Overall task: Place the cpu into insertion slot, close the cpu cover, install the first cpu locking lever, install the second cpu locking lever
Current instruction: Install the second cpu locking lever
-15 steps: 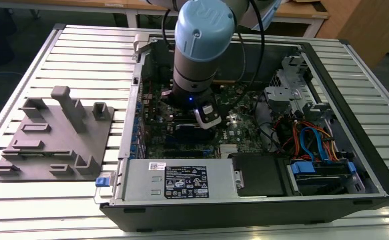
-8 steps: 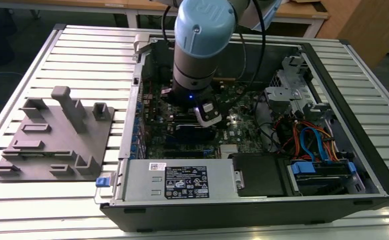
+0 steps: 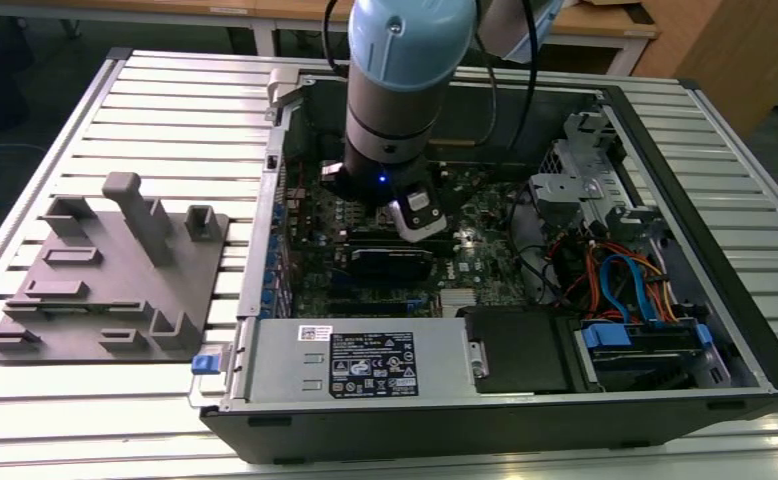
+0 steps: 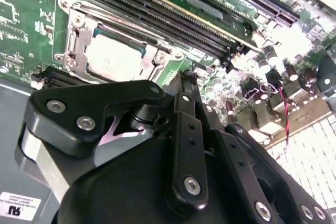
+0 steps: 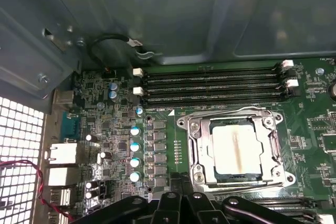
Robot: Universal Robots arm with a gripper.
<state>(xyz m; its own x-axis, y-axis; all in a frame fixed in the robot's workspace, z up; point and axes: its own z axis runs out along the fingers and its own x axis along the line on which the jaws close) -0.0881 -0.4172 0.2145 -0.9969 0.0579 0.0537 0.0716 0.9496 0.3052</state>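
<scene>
The cpu (image 5: 236,148) (image 4: 113,56) lies flat in the insertion slot (image 5: 211,129) on the green motherboard, its pale metal face showing. The silvery cpu cover (image 5: 197,145) (image 4: 79,40) lies down around it as a frame. A thin metal lever (image 5: 231,113) runs along one side of the socket. My gripper (image 5: 184,183) (image 4: 181,80) hovers just beside the socket, fingers together and holding nothing. In the exterior view the arm reaches down into the open computer case and the gripper (image 3: 416,215) hangs over the board, with the arm hiding the socket.
Long black memory slots (image 5: 210,85) run beside the socket. A power supply (image 3: 362,360) sits at the case's near wall, and a drive cage with coloured cables (image 3: 616,290) fills the exterior view's right. A grey fixture plate (image 3: 109,270) lies on the table at the exterior view's left.
</scene>
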